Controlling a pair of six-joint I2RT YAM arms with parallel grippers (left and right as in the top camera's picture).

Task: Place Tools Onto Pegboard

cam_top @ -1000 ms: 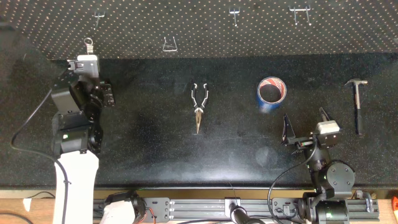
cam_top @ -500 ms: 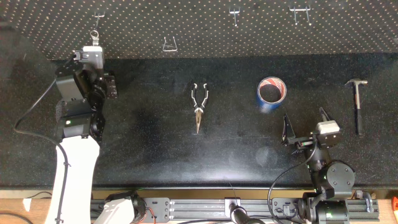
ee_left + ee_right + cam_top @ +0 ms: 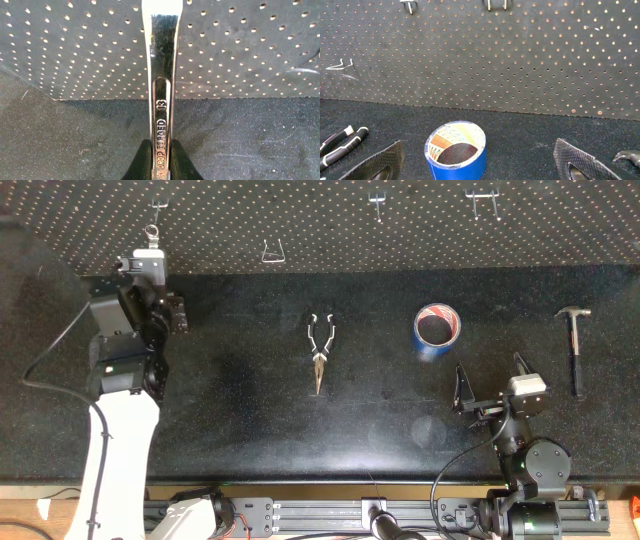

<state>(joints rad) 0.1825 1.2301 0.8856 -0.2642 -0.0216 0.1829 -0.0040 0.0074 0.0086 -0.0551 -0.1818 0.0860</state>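
**Top view.** Over the last second your left gripper (image 3: 148, 260) held the wrench (image 3: 152, 232) up by the pegboard at the far left and moved it only slightly. The ring end moved toward the far-left hook (image 3: 158, 202) and ended just short of it, not yet over it. Most of that travel came early, and the final half second was a small creep. I read that as you lining up for the hang. The pliers (image 3: 320, 350), tape roll (image 3: 437, 330) and hammer (image 3: 575, 350) lay where they had been, so three tools were still waiting. Your right gripper (image 3: 490, 385) sat unmoved near the right, its fingers spread with nothing between them.

**Left wrist view.** The fingers were clamped on the wrench shank, which ran straight up across the board's holes. The ring end was cut off from sight, so you could not judge its fit to the hook from here.

**Right wrist view.** The tape roll stood on the table just ahead, between the parted fingers, and nothing there had shifted.
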